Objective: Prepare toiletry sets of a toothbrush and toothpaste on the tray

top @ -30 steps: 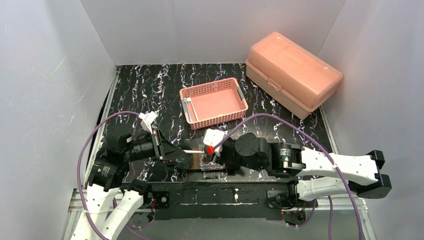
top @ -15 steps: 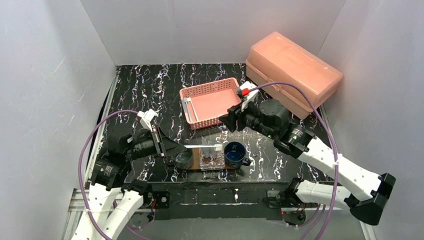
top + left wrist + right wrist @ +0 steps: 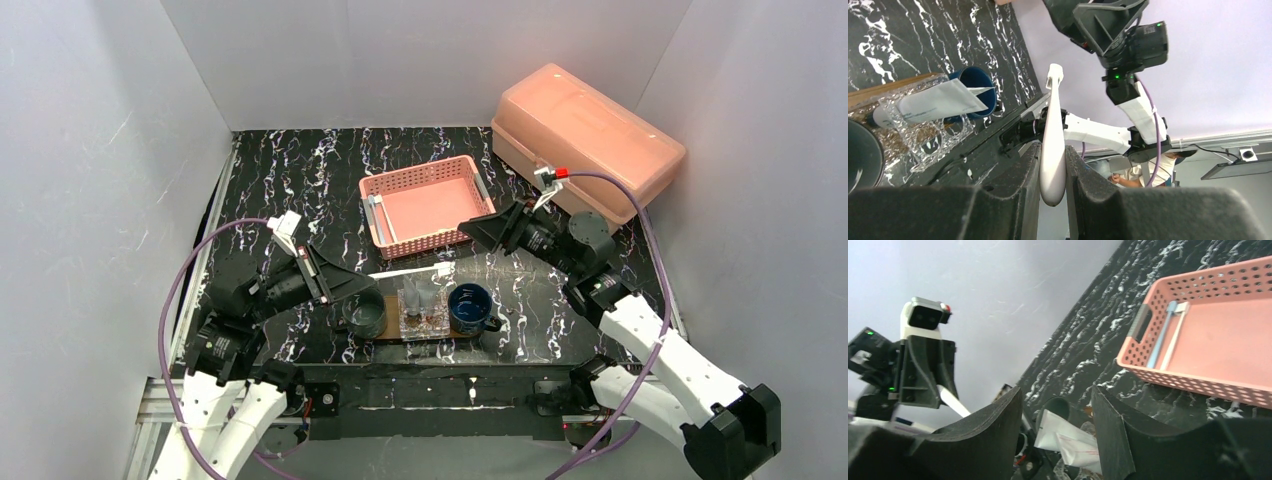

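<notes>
Left gripper (image 3: 345,285): closed narrow on the thick end of the toothbrush (image 3: 405,272), pinched between both fingers (image 3: 1030,170).
Toothbrush: white and held roughly level. It reaches right from the left gripper, above the cups, and sits in none of them.
Right gripper (image 3: 470,230): jaws well apart and holding nothing, in the air just beside the near right corner of the pink basket (image 3: 428,205).
Tray (image 3: 392,337): brown board at the near edge of the tabletop (image 3: 290,180), carrying three cups in a row.
Cups: grey-green cup (image 3: 365,313) on the left, glass cup (image 3: 423,310) in the middle, blue mug (image 3: 470,307) on the right.
Toothpaste tube (image 3: 933,102): white, leaning in the glass cup.
Pink basket: behind the tray, with two slim sticks (image 3: 1160,335) lying along its left wall.
Salmon box (image 3: 585,145): lidded, in the far right corner.
</notes>
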Robot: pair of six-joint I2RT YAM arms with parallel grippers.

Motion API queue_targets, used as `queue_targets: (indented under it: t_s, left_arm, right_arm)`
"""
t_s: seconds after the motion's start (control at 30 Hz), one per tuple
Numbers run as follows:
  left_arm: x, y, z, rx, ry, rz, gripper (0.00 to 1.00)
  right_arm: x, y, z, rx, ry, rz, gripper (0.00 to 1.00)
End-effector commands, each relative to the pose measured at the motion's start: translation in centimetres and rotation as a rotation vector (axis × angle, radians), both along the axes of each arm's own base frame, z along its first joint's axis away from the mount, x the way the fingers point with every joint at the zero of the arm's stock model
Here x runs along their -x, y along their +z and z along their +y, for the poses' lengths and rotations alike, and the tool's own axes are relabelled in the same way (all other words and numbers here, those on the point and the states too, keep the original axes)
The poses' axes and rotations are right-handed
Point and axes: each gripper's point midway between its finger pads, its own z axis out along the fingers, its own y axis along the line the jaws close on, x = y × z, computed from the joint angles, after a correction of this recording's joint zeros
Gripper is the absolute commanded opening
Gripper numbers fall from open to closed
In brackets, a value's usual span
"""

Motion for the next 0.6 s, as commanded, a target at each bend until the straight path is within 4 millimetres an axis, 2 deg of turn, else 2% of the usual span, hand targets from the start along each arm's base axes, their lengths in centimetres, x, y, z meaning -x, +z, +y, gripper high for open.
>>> queue_targets:
  t_s: [0.0,0.27,0.57]
  left_arm:
    - [-0.4,1.9,-0.2,0.087,0.018,-0.051,0.0]
    - [-0.7,3.2,-0.9,0.213,-0.023,-0.041,0.0]
    - [-1.0,4.1,-0.9,0.212,-0.016,-0.066,0.0]
  right_arm:
    - [2.4,5.3,-0.2,-0.225,0.109,-0.082,0.61]
    - [4.5,6.2,0.0,-0.314,0.218,-0.097,0.62]
    - [5.7,6.0,0.3,-0.362,0.303,-0.076,0.62]
